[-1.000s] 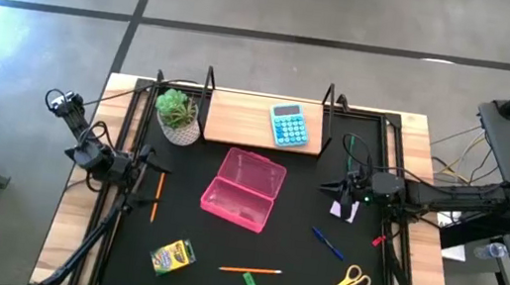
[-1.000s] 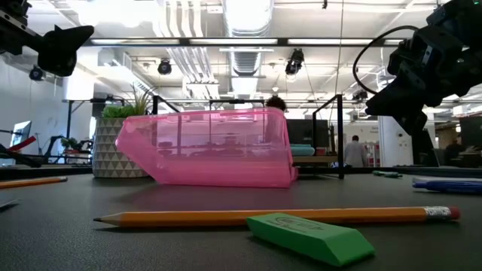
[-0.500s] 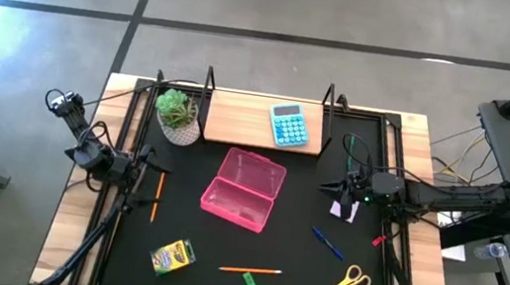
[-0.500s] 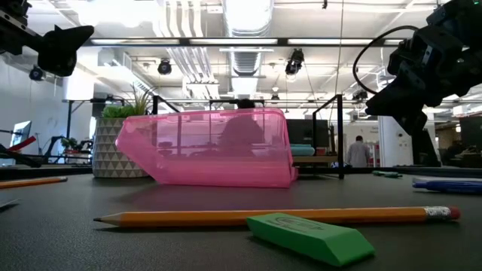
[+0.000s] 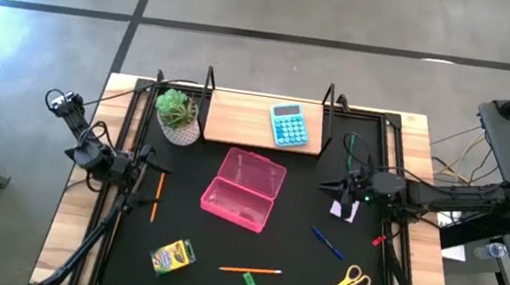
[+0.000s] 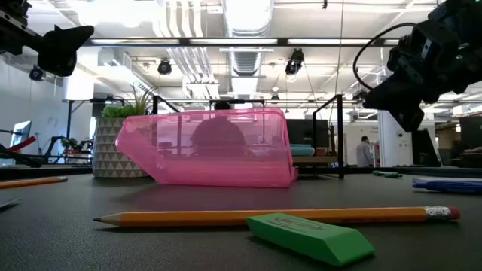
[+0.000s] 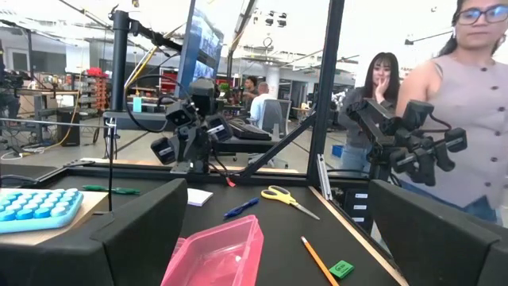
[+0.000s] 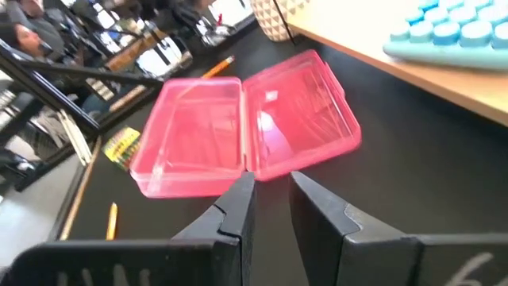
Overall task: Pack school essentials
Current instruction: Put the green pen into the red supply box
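An open pink pencil case [image 5: 248, 190] lies mid-table. One orange pencil [image 5: 158, 195] lies left of it. A second pencil [image 5: 250, 270] and a tiny green block [image 5: 249, 282] lie near the front edge. The crayon box [image 5: 172, 256] is front-left; the blue pen [image 5: 327, 243] and the yellow-handled scissors [image 5: 343, 283] are front-right. My left gripper [image 5: 146, 158] hangs wide open above the table's left side [image 7: 278, 238]. My right gripper [image 5: 329, 185] hovers right of the case, pointing at it, its fingers a narrow gap apart [image 8: 271, 191]. Neither touches anything.
A light-blue calculator [image 5: 288, 125] lies on a wooden board [image 5: 238, 120] at the far edge, with a potted plant [image 5: 177, 115] to its left. A small white card [image 5: 346, 209] lies under the right arm. People stand in the room beyond the table.
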`<state>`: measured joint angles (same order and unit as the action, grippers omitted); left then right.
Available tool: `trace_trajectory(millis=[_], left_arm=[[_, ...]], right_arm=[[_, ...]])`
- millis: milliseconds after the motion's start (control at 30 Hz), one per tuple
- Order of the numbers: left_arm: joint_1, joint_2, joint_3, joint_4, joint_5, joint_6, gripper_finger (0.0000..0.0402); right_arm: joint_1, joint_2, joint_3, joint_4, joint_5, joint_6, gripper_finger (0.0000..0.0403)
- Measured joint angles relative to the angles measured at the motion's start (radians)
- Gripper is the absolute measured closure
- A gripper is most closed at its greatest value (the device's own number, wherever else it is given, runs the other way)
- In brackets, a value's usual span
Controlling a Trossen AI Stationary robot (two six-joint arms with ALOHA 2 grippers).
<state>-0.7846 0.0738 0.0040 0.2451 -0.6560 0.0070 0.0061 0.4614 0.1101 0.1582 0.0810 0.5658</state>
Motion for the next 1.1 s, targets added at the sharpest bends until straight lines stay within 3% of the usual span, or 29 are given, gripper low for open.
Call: trace_trajectory(millis=[1100], left_arm=[[0.000, 0.000, 0.000, 0.000, 0.000, 0.000, 0.0027]], right_arm=[[0.000, 0.027, 0.000, 0.622, 0.001, 0.055, 0.0335]])
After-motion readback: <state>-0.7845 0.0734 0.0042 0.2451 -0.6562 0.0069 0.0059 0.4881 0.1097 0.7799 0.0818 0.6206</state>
